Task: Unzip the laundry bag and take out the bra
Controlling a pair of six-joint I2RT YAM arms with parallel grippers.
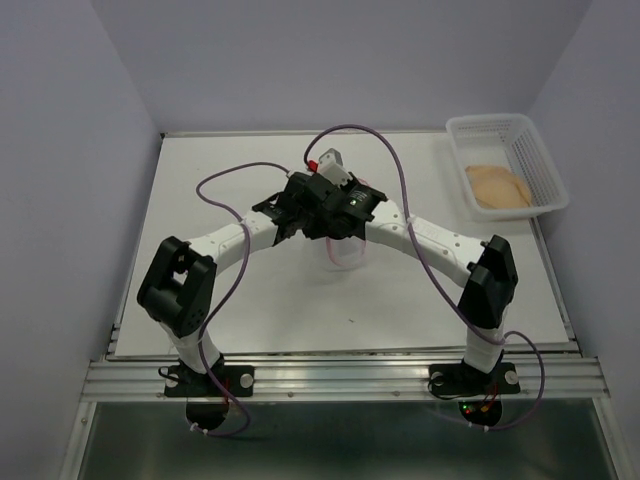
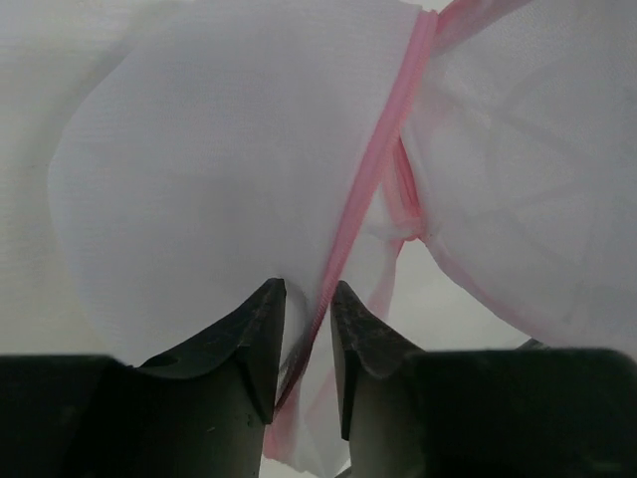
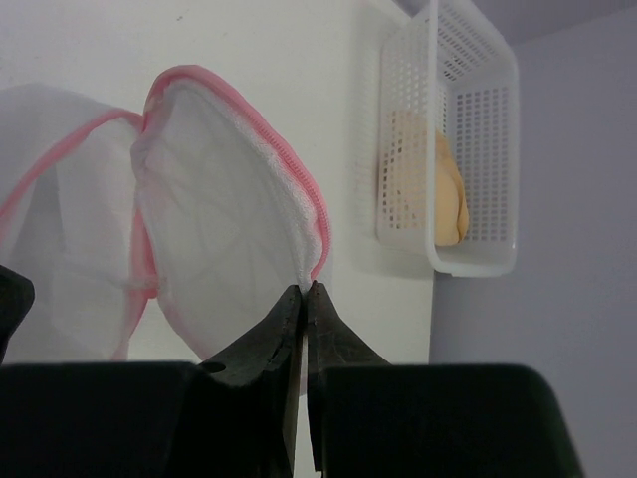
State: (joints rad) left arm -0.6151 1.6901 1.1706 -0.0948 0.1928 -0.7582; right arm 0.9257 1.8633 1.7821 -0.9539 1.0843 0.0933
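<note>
The left gripper sat at the bottom of the view. Its two dark fingers were drawn close together, with a fold of white mesh and the pink zipper rim loose in the narrow gap between them. The laundry bag filled most of the frame. One translucent half spread left of the rim and the other lay at the upper right. The rim ran diagonally from the fingertips to the top right, and pink trim bunched where the halves met. Pale desk showed at the left edge.
</note>
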